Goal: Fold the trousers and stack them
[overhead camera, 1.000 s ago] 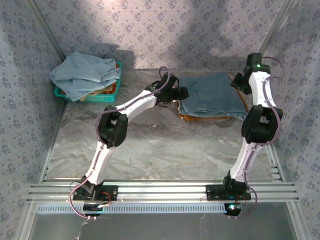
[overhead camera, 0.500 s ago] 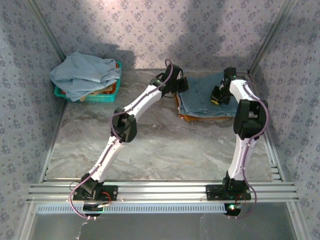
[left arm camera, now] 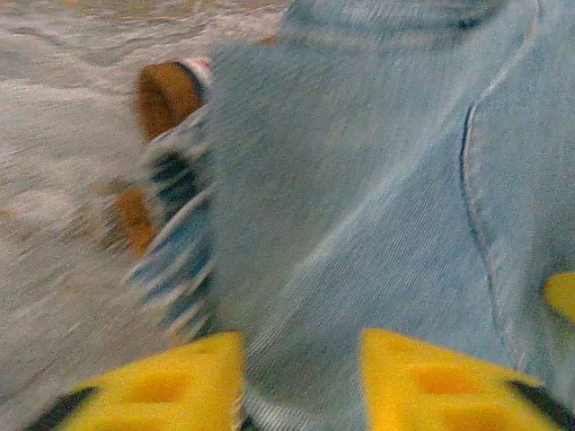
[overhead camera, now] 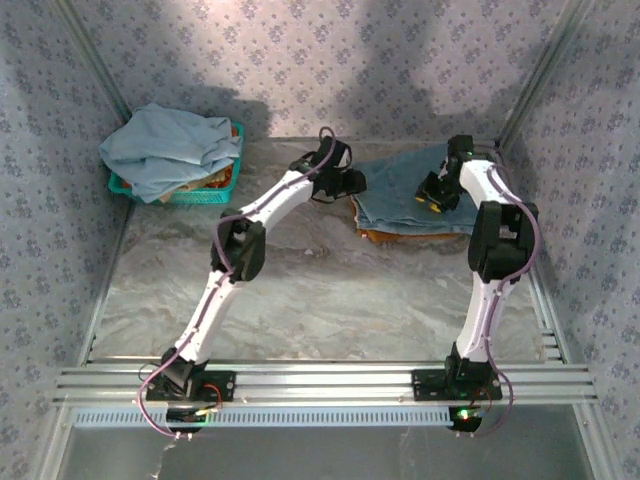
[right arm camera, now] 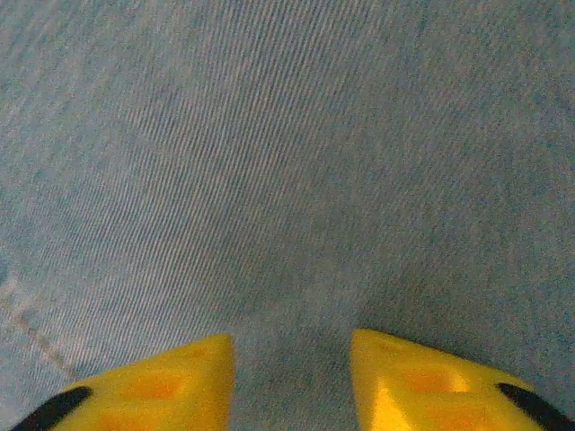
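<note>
The trousers (overhead camera: 400, 190) lie folded into a blue denim rectangle at the back right of the table, on top of a rust-orange cloth (overhead camera: 410, 237). My left gripper (overhead camera: 350, 186) is at the stack's left edge. In the left wrist view its jaws (left arm camera: 301, 359) stand apart, open, with a denim fold (left arm camera: 359, 197) lying between and beyond them. My right gripper (overhead camera: 436, 196) rests on top of the folded denim. The right wrist view has its yellow fingertips (right arm camera: 292, 355) apart, open, over flat denim (right arm camera: 287, 162).
A teal basket (overhead camera: 120, 186) at the back left holds a heap of pale grey-blue cloth (overhead camera: 170, 150). Under the denim's left edge I see a striped cloth (left arm camera: 175, 242) and orange cloth (left arm camera: 166, 94). Patterned walls close in the table on three sides.
The right arm swung from the back right corner inward and its gripper came down onto the folded denim. The left gripper stayed at the stack's left edge, shifting slightly.
</note>
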Controlling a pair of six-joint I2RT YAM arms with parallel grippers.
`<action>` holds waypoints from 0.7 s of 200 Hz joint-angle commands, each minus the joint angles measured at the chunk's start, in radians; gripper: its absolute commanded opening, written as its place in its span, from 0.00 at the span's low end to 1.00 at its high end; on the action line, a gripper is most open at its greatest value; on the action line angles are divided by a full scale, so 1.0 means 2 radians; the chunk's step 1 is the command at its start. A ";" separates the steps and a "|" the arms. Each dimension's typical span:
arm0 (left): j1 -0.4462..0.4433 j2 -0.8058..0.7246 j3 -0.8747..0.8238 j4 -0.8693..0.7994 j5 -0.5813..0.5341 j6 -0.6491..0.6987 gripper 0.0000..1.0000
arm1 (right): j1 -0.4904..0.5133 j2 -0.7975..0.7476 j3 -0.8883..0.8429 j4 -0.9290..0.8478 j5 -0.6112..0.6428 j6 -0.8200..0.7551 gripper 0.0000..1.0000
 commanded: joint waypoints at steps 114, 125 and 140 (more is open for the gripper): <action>0.034 -0.766 -0.821 0.065 -0.170 -0.029 0.98 | 0.230 -0.085 -0.143 0.003 0.163 0.109 0.61; 0.035 -0.794 -0.835 0.058 -0.171 -0.031 0.99 | 0.226 -0.057 -0.127 -0.003 0.183 0.124 0.60; 0.040 -0.818 -0.843 0.043 -0.172 -0.028 1.00 | 0.217 -0.026 -0.105 -0.021 0.204 0.138 0.59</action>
